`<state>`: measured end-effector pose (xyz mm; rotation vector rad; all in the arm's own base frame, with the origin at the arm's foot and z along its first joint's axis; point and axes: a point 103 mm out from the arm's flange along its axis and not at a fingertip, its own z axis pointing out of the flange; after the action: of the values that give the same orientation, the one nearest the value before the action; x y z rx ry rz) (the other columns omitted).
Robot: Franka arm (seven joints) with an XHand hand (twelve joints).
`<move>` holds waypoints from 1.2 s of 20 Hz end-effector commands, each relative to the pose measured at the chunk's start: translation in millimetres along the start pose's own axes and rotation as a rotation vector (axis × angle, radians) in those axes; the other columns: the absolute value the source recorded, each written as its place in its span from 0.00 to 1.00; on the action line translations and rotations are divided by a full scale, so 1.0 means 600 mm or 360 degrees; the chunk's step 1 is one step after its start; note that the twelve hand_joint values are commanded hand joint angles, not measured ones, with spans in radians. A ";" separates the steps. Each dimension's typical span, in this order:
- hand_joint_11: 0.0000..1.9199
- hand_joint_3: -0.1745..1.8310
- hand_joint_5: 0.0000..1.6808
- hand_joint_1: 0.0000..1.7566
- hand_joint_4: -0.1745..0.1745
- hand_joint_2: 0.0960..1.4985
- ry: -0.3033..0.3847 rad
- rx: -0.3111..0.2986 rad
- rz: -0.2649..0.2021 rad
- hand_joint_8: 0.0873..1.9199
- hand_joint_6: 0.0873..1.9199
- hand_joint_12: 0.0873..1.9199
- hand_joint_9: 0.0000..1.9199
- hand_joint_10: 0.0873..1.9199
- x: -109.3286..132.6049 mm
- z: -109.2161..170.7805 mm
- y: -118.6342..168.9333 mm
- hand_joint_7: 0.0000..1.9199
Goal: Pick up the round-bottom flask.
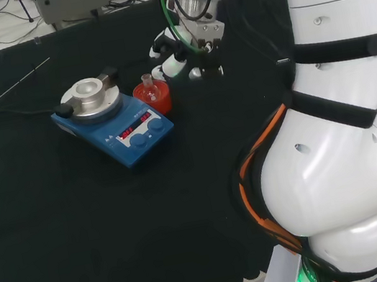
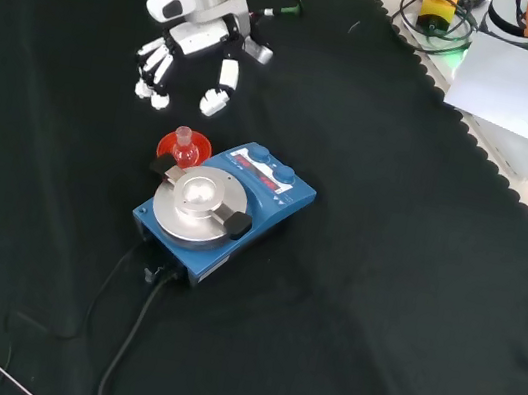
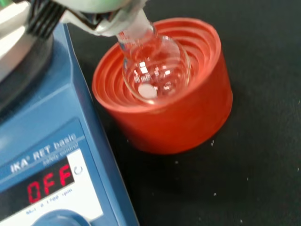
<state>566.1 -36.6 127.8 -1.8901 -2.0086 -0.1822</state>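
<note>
A small clear round-bottom flask (image 3: 155, 66) sits upright in a red ribbed ring stand (image 3: 188, 117), right beside the blue stirrer plate. In the head view the flask (image 1: 148, 84) and stand (image 1: 154, 97) are just right of the plate, and the hand (image 1: 175, 54) hovers above and to their right, apart from them. In the front view the hand (image 2: 192, 49) hangs above the flask (image 2: 184, 144) and stand (image 2: 167, 147) with relaxed fingers that hold nothing. A small white object lies inside the flask's bulb.
The blue magnetic stirrer (image 1: 113, 118) with a round metal top plate (image 2: 198, 202) stands against the red stand; its black cable (image 2: 124, 336) trails across the cloth. A thin metal rod (image 1: 21, 80) lies farther back. The scalloped cloth edge (image 2: 476, 142) borders the bench.
</note>
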 end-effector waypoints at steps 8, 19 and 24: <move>0.04 0.49 0.36 0.53 0.56 0.32 0.0015 -0.0011 -0.0068 0.28 0.29 0.70 0.24 0.29 -0.012 0.026 0.016 0.18; 0.04 0.48 0.36 0.53 0.56 0.32 0.0046 -0.0003 -0.0108 0.28 0.30 0.69 0.24 0.29 0.004 0.042 0.028 0.18; 0.05 0.48 0.36 0.53 0.56 0.32 0.0037 -0.0007 -0.0082 0.28 0.30 0.69 0.24 0.29 0.002 0.042 0.034 0.18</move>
<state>579.1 -22.5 102.6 -1.8269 -2.0532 -0.2221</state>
